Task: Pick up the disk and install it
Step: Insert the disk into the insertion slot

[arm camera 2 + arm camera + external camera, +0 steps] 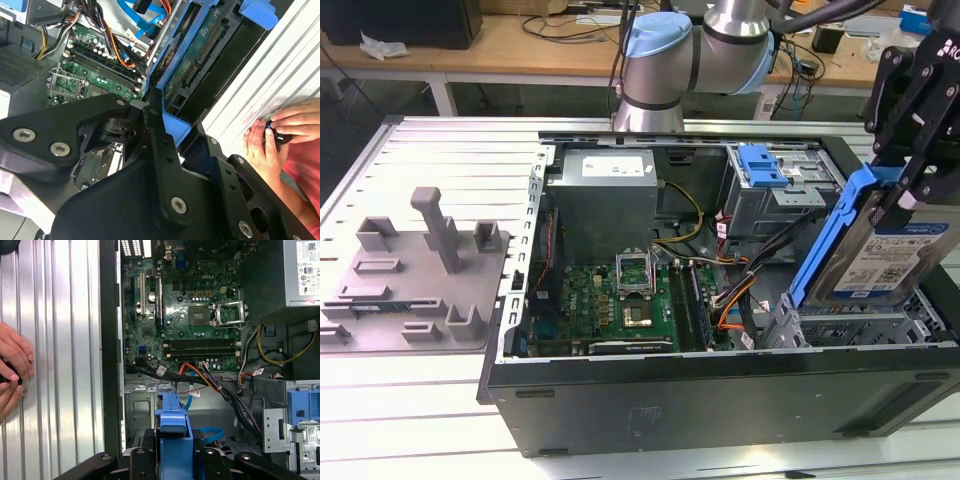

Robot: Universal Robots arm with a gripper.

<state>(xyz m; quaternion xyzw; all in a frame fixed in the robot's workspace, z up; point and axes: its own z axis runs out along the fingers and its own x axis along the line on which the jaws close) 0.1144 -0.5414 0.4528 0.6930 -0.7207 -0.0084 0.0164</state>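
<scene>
In the exterior view the disk (898, 255), a silver drive with a white-and-blue label in a blue carrier bracket (832, 240), hangs tilted over the metal drive bay (850, 328) at the case's front corner, on that view's right. My black gripper (908, 185) is shut on its upper end. The first wrist view looks down the carrier's blue edge (173, 427), clamped between the fingers (144, 457), above the bay floor. In the second wrist view the disk's underside with its green circuit board (200, 50) runs away from the gripper linkage.
The open computer case (720, 390) holds a motherboard (620, 300), a grey power-supply box (605, 195), a drive cage with a blue latch (765, 165) and loose cables (740, 290). A grey fixture plate (415, 280) lies on the exterior view's left. A person's hands (277, 132) (12, 365) rest on the ribbed table beside the case.
</scene>
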